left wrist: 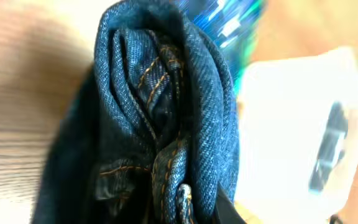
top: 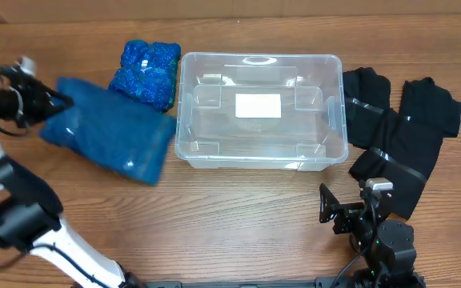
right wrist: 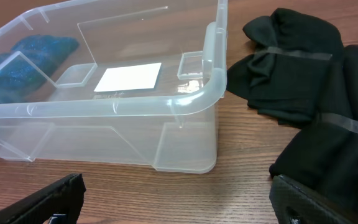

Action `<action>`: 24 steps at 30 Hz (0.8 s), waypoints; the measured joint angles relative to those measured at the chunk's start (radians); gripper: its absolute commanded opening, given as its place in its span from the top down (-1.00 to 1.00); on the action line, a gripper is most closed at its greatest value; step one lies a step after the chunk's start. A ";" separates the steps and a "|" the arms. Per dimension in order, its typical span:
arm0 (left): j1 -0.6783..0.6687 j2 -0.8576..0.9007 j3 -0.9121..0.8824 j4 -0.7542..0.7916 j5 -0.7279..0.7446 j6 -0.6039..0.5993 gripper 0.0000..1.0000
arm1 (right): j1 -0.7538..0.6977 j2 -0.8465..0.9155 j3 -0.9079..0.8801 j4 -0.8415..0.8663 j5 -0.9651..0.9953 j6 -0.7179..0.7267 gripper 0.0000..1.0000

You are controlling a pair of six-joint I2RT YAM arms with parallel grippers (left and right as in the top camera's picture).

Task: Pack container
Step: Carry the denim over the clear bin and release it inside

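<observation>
The left gripper (top: pixel 57 102) is pinching the jeans (top: pixel 110 136), and the container (top: pixel 258 163) is sitting just beyond them. The right gripper (right wrist: pixel 176 190) is holding its fingers spread, with the container lying just ahead of them.

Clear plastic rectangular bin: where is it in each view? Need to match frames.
Overhead: clear plastic rectangular bin, centre.
Left wrist: blurred pale shape at right edge, behind folded blue denim jeans.
Right wrist: fills left and centre.
Shared landmark: glittery blue fabric bundle beside the bin's short end, seen through its wall in right wrist.
</observation>
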 measured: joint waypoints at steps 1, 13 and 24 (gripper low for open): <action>0.000 -0.059 0.042 0.000 0.001 -0.049 0.92 | 0.000 0.000 0.000 0.000 0.000 0.000 -1.00; -0.748 -0.354 0.169 0.398 -0.213 -0.894 0.92 | 0.000 0.000 0.000 0.000 0.000 0.000 -1.00; -1.084 -0.014 0.140 0.273 -0.704 -1.117 0.07 | 0.000 0.000 0.000 0.000 0.000 0.000 -1.00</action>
